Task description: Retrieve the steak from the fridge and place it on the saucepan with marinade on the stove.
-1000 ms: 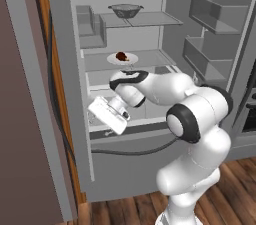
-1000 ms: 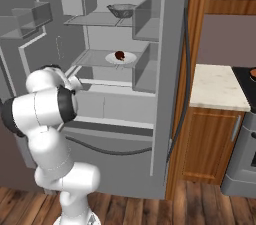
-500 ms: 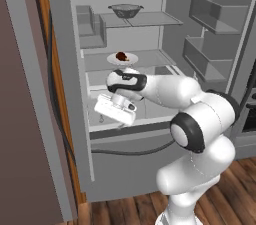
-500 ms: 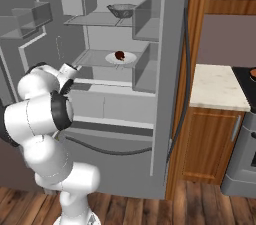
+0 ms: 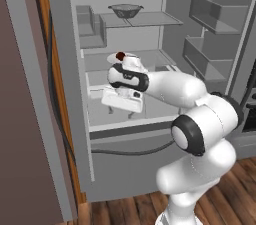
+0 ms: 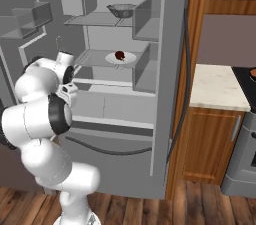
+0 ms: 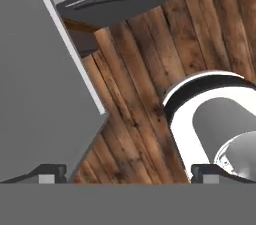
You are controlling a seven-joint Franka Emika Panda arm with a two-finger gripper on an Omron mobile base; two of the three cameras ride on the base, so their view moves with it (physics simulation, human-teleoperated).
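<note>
Steak (image 6: 120, 56): small soft lump on plate (image 6: 129, 60), likely slippery; pinch across middle. Hand (image 5: 121, 110) spread, empty

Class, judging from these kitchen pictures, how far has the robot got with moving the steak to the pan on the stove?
Done: the fridge stands open. In hand: the gripper is open, pointing down in front of the shelves, below the steak, which lies untouched on its white plate. Left: grasp the steak, lift it out and carry it to the stove at the right edge, where only an orange sliver of the pan shows.
</note>
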